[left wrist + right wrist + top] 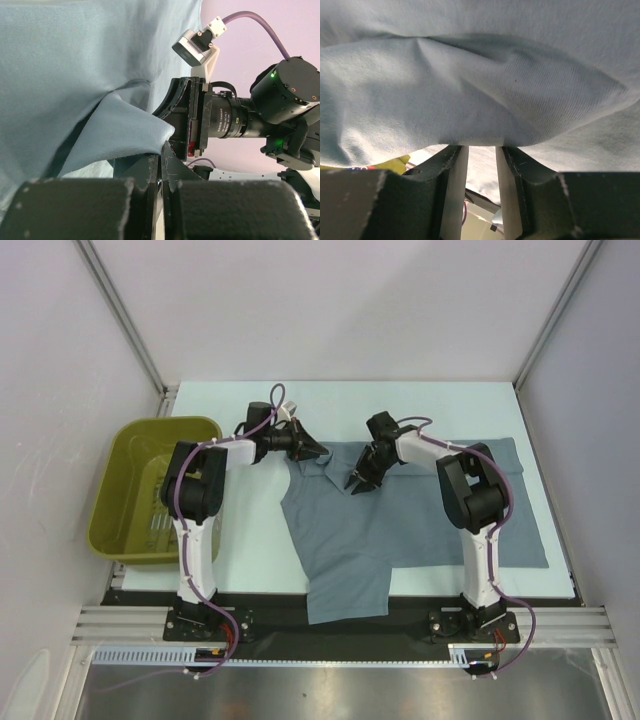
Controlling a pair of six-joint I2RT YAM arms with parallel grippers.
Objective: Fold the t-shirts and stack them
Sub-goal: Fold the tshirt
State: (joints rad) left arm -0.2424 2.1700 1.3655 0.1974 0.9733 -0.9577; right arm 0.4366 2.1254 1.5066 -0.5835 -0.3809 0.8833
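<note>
One slate blue-grey t-shirt point(400, 530) lies spread on the table, its lower left part hanging over the near edge. My left gripper point(318, 452) sits at the shirt's far left edge, near the collar. In the left wrist view it point(164, 150) is shut on a raised fold of the t-shirt point(120, 130). My right gripper point(357, 483) hovers just right of it over the shirt's upper middle. In the right wrist view its jaws point(481, 147) stand apart, and a bulge of the t-shirt point(470, 75) lies across their tips with nothing in the gap.
An olive basket point(150, 490) stands at the table's left edge beside the left arm; a sliver of it point(395, 162) shows in the right wrist view. The right arm's wrist and camera point(225, 120) are close to my left gripper. White walls enclose the table.
</note>
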